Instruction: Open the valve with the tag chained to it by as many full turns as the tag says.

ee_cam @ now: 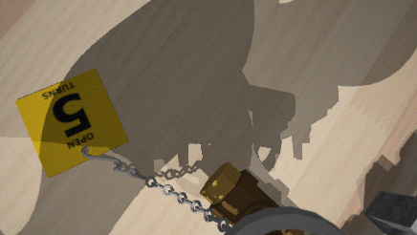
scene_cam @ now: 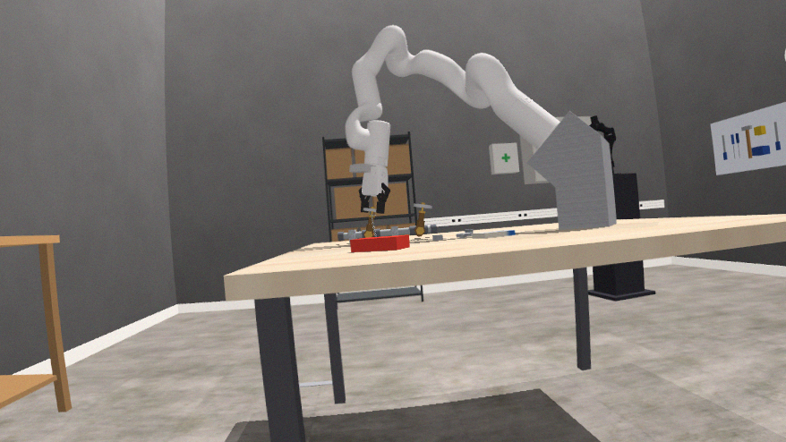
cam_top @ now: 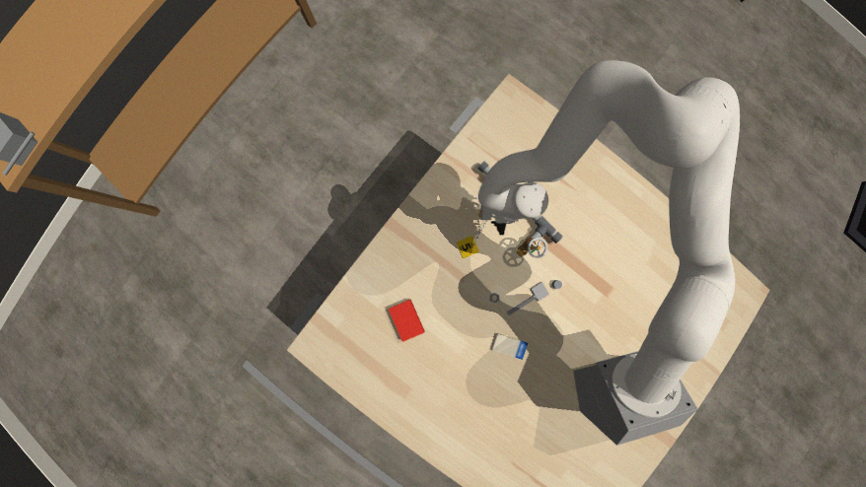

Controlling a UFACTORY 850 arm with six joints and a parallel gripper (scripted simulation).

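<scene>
A yellow tag (ee_cam: 72,121) reading "OPEN 5 TURNS" lies flat on the table; it also shows in the top view (cam_top: 466,246). A chain (ee_cam: 163,183) links it to a brass valve stem (ee_cam: 230,188) with a grey handwheel rim (ee_cam: 282,222) at the bottom edge of the wrist view. In the side view my gripper (scene_cam: 374,200) is open and empty, pointing down just above this tagged valve (scene_cam: 371,218). In the top view the wrist covers the valve, and only the black fingers (cam_top: 499,227) show. A second valve (scene_cam: 420,214) stands to the right on the same pipe; its handwheel (cam_top: 531,243) is apart from the fingers.
A red block (cam_top: 405,319) lies near the table's front left. A grey hammer-like tool (cam_top: 530,299), a nut (cam_top: 494,297), a small cylinder (cam_top: 555,284) and a white box with a blue end (cam_top: 509,346) lie between the valves and the arm's base (cam_top: 641,399).
</scene>
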